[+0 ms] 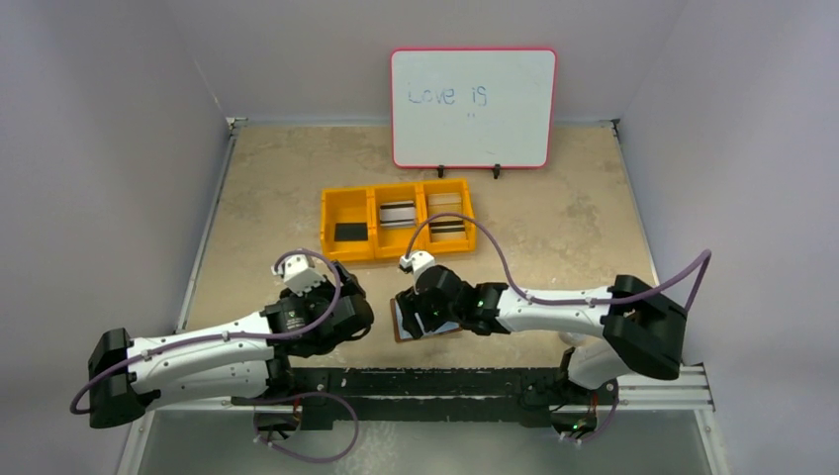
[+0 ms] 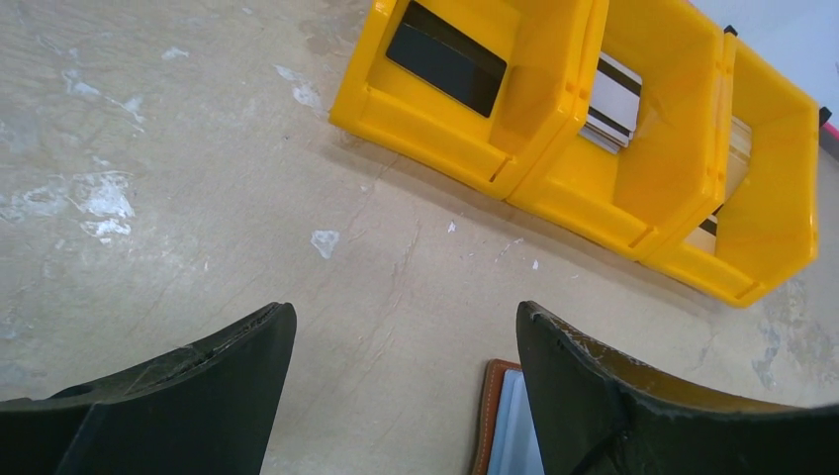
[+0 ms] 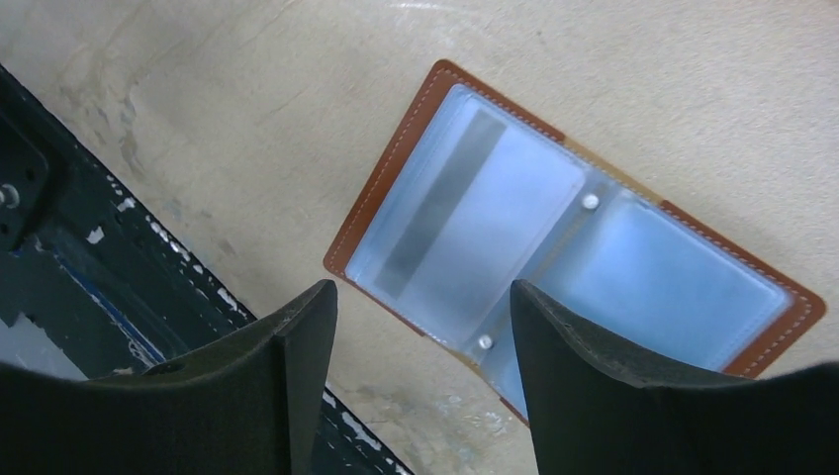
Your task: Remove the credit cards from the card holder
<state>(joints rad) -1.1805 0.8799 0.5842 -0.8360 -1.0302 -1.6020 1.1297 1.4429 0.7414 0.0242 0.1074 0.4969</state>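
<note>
The card holder (image 3: 396, 178) lies open and flat on the table near the front rail, brown leather around pale clear sleeves. A pale credit card with a grey stripe (image 3: 435, 213) shows inside one sleeve. My right gripper (image 3: 420, 297) is open and empty, hovering over the holder's near edge. My left gripper (image 2: 406, 312) is open and empty just left of the holder, whose corner (image 2: 492, 416) shows by its right finger. From above, the holder (image 1: 400, 325) is mostly hidden under the right gripper (image 1: 420, 309); the left gripper (image 1: 348, 302) is beside it.
A yellow three-compartment bin (image 1: 396, 245) stands behind the grippers, holding a black card (image 1: 349, 232), striped cards (image 1: 397, 214) and beige cards (image 1: 447, 220). A whiteboard (image 1: 473, 107) stands at the back. The black front rail (image 3: 89, 257) runs close by the holder.
</note>
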